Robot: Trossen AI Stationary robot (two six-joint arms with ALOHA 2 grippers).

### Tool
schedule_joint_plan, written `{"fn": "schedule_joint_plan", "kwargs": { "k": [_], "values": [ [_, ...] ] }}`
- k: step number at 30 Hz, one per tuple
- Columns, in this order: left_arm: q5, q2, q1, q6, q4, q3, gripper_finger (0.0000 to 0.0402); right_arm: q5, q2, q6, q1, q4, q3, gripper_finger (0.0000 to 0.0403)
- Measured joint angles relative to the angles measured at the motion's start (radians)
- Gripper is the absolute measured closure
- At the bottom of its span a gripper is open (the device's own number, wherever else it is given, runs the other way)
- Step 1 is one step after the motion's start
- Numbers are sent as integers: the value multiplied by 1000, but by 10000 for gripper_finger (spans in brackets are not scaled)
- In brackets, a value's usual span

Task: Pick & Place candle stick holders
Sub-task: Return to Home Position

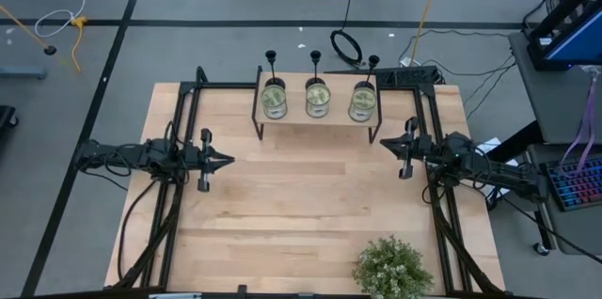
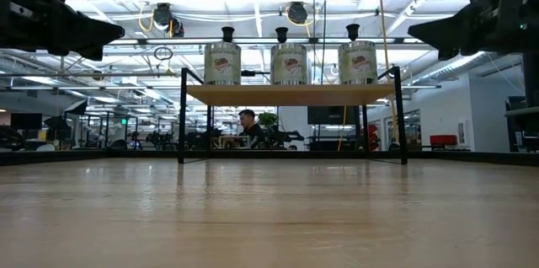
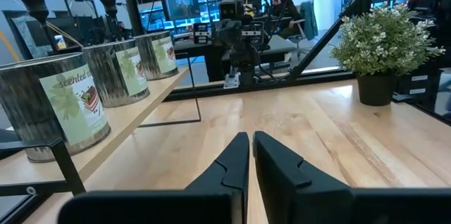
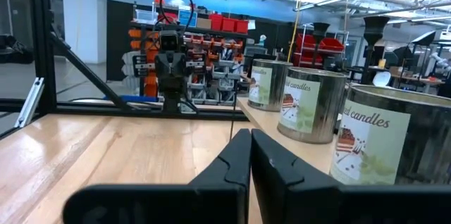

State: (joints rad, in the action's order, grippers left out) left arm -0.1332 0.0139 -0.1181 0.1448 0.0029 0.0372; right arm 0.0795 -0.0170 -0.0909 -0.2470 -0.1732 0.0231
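Observation:
Three matte-black candle stick holders (image 1: pixel 271 56) (image 1: pixel 316 56) (image 1: pixel 373 60) rise behind three candle tins (image 1: pixel 318 99) on a small wooden shelf (image 1: pixel 320 128) at the table's far middle. Their cups show above the tins in the low view (image 2: pixel 227 34) (image 2: pixel 281 34) (image 2: pixel 352 30); their bases are hidden. My left gripper (image 1: pixel 229 160) hovers shut at the table's left, pointing right, and also shows in its wrist view (image 3: pixel 250 146). My right gripper (image 1: pixel 386 144) hovers shut at the table's right, pointing left, near the shelf's right leg, and also shows in its wrist view (image 4: pixel 250 143). Both are empty.
A leafy green potted plant (image 1: pixel 392 268) stands at the table's near right edge. The shelf's black wire legs (image 1: pixel 259 130) (image 1: pixel 376 134) stand on the wood. Black frame rails (image 1: pixel 179 130) run along both sides. The wooden table top (image 1: pixel 310 196) lies between the grippers.

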Motion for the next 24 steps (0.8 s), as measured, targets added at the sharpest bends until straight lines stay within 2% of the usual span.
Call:
{"fn": "schedule_joint_plan", "kwargs": {
  "k": [8,24],
  "values": [
    [0,0,0,0,0,0,371,-4,-1,34,0,137,0,399],
    [0,0,0,0,0,1,371,-2,10,52,-4,134,-10,399]
  ]
}}
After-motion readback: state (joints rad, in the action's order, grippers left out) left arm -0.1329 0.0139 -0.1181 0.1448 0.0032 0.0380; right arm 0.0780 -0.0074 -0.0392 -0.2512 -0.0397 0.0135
